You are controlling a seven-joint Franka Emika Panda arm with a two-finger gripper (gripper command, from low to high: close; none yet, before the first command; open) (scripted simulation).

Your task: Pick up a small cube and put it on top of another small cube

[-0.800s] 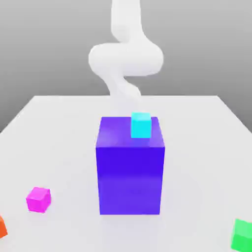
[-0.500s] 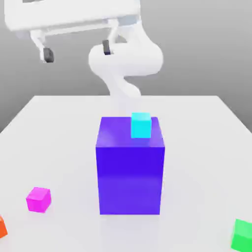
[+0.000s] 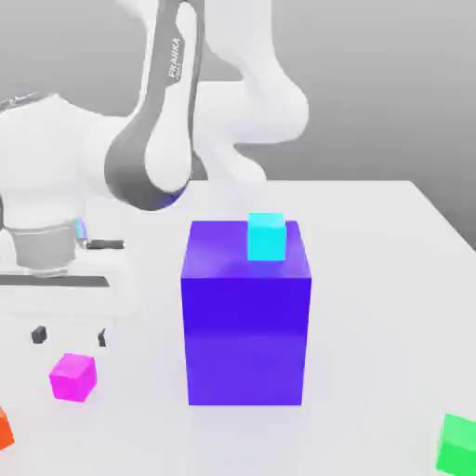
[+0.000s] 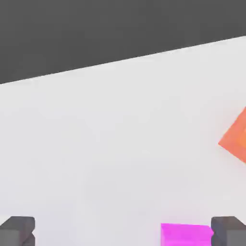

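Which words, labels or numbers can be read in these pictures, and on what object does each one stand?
"FRANKA", white letters running along the dark grey band of the robot arm in the exterior view.
A second, smaller line beside it is too small to read.
The cubes and the white table carry no text.

- We see soft, even, bright light on the white counter (image 3: 390,279).
- We find only faint shadows under the blocks.
- The purple block (image 3: 245,316) carries a mild sheen; edges look slightly soft.
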